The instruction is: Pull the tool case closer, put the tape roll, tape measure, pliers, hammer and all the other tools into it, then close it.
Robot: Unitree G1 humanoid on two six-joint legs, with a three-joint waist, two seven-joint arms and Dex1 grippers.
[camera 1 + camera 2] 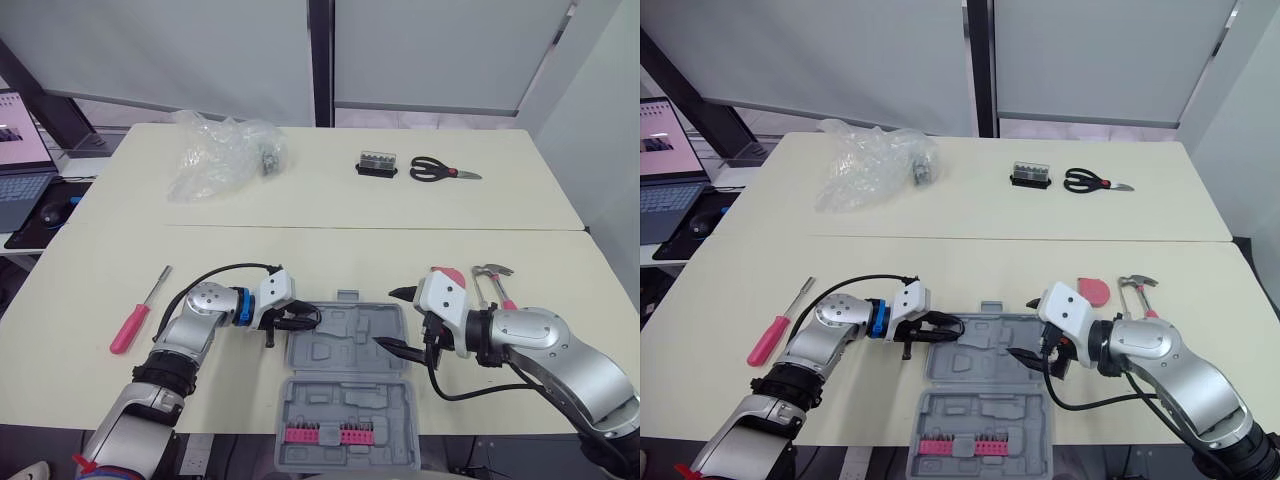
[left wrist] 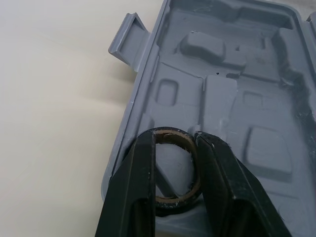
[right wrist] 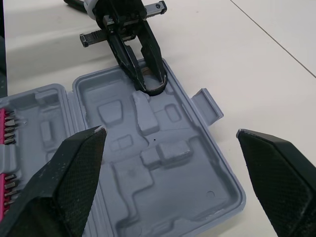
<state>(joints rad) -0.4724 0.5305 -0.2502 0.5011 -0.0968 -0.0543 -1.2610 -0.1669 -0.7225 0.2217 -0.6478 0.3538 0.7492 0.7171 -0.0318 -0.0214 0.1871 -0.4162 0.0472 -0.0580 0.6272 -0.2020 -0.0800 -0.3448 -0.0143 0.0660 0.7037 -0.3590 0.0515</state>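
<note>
Left wrist view looks down the left gripper [image 2: 175, 143], whose two black fingers are clamped on either side of the tape roll [image 2: 174, 200], a dark ring held roughly flat just inside the side wall of the grey tool case [image 2: 222, 98]; whether the ring rests on the moulded plastic cannot be told. The right wrist view shows the same grasp from the opposite side, the ring pinched at the fingertips inside the tray, near its corner, with the moulded recesses around it bare. The head views add the surroundings: the case lies open flat at the front edge of the counter [image 1: 300, 215], its nearer half carrying a row of pink bits [image 1: 335, 433]. The right gripper [image 1: 390, 318] hovers at the case's right edge with its fingers spread wide, grasping nothing. Behind it lie a pink tape measure [image 1: 1093, 290] and a hammer [image 1: 1137, 283]. A pink-handled screwdriver [image 1: 138, 315] lies well to the left of the case. At the far side sit a crumpled plastic bag [image 1: 220, 152], a small black bit box [image 1: 377, 163] and scissors [image 1: 440, 171]
</note>
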